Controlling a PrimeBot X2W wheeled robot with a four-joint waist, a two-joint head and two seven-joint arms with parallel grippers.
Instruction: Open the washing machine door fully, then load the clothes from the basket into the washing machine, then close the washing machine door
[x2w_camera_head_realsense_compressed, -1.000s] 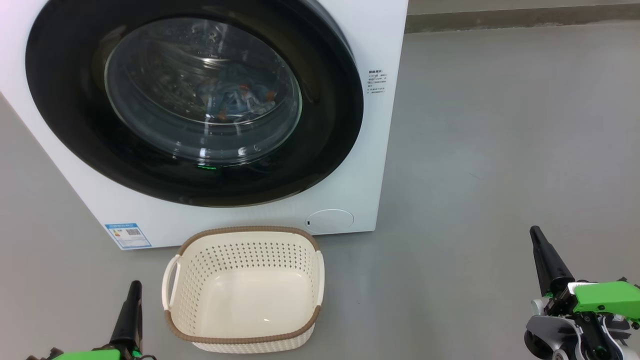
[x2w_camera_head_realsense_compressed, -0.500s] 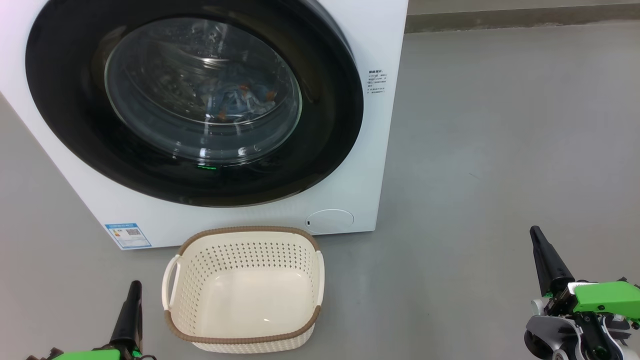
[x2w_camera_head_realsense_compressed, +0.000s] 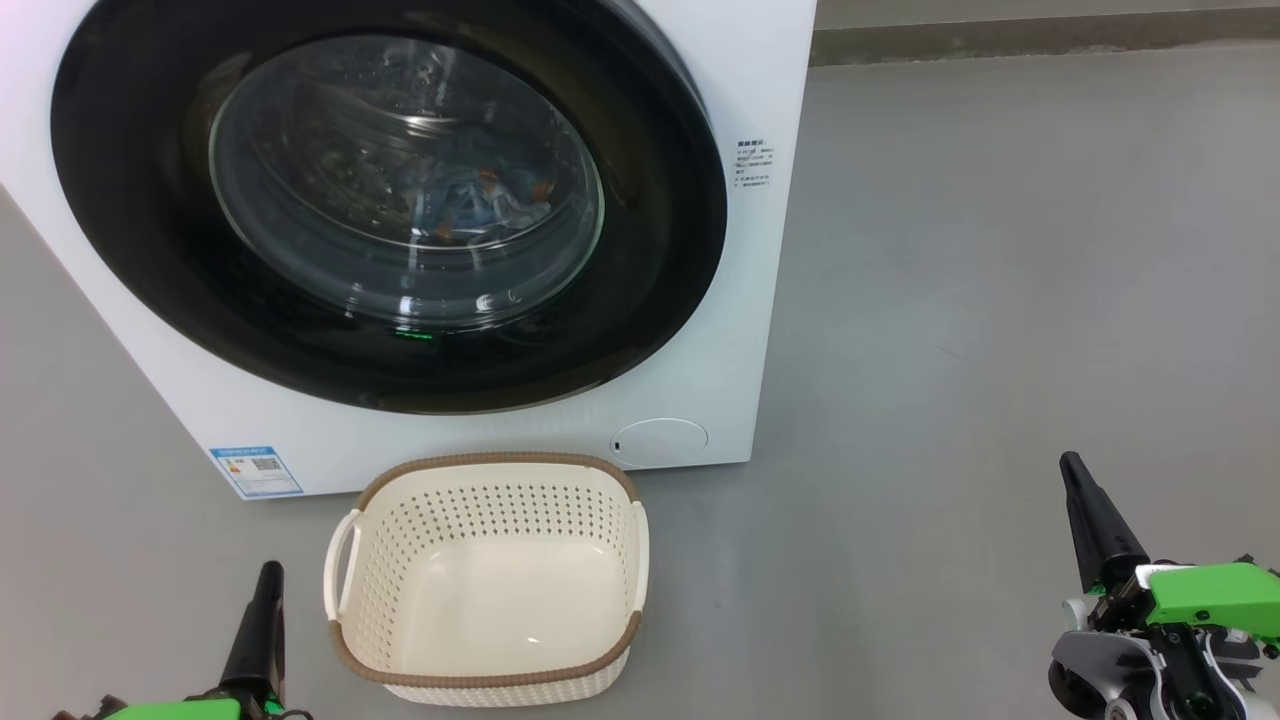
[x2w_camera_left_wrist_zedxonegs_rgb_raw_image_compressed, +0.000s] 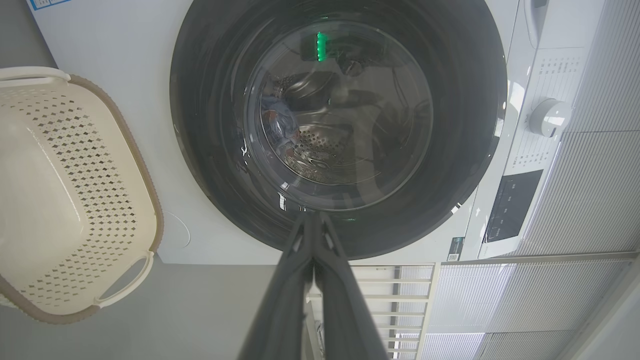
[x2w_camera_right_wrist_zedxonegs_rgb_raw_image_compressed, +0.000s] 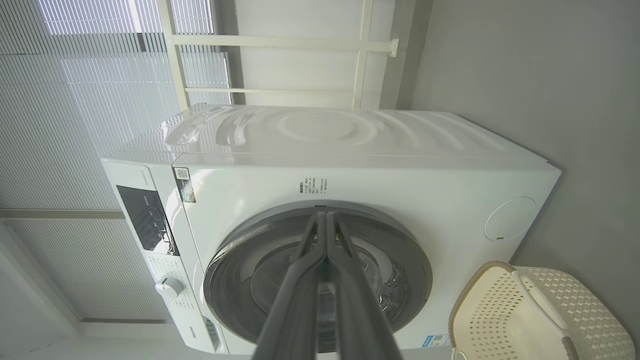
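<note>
Both the left hand (x2w_camera_head_realsense_compressed: 268, 585) and the right hand (x2w_camera_head_realsense_compressed: 1078, 480) are clenched, fingers pressed together, gripping nothing. The cream basket (x2w_camera_head_realsense_compressed: 490, 462) stands on the grey floor (x2w_camera_head_realsense_compressed: 950, 300) just right of the left hand and well left of the right hand. Ahead of both hands, the washing machine (x2w_camera_head_realsense_compressed: 745, 340) has its door (x2w_camera_head_realsense_compressed: 330, 240) shut, the blue-and-orange clothes (x2w_camera_head_realsense_compressed: 478, 205) visible through it inside.

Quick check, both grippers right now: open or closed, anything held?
Left gripper: closed, fingers pressed together, holding nothing.
Right gripper: closed, fingers pressed together, holding nothing.
</note>
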